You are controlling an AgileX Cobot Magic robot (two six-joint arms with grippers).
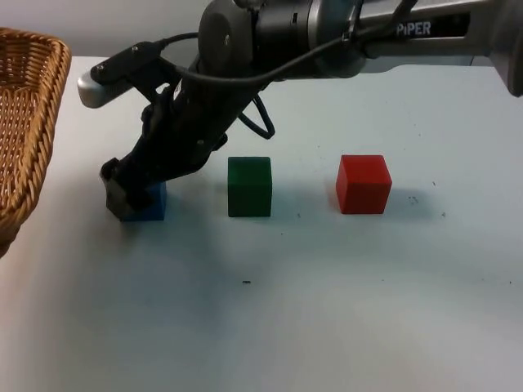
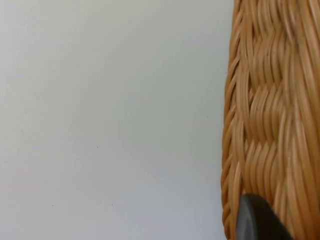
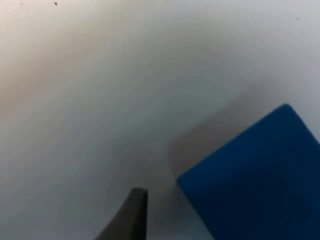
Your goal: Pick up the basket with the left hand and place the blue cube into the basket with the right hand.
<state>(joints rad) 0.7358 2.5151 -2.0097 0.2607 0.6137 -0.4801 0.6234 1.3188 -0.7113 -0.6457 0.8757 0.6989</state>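
**Right gripper at the blue cube, basket at the bench edge**

I take the green cube (image 1: 249, 187) as the landmark; it stands on the white bench (image 1: 327, 302). The red cube (image 1: 364, 184) stands well apart from it on the side away from the basket. The blue cube (image 1: 149, 204) stands on the other side, between the green cube and the basket (image 1: 24, 131), and it rests on the bench.

The right gripper (image 1: 122, 194) is down at the blue cube, on the cube's far side from the green cube, and it covers a part of it. In the right wrist view one dark fingertip (image 3: 131, 216) stands just beside the blue cube (image 3: 255, 175), with a thin strip of bench between them, so I judge the gripper released and not yet clenched on the cube.

The basket is farthest from the green cube, past the blue cube. In the left wrist view the left gripper's fingertip (image 2: 257, 220) lies against the woven wall of the basket (image 2: 270, 115). Whether the left gripper grasps the basket, I cannot tell.

As I judge, the cube is not yet grasped. Grasping, lifting and placing it into the basket are left.
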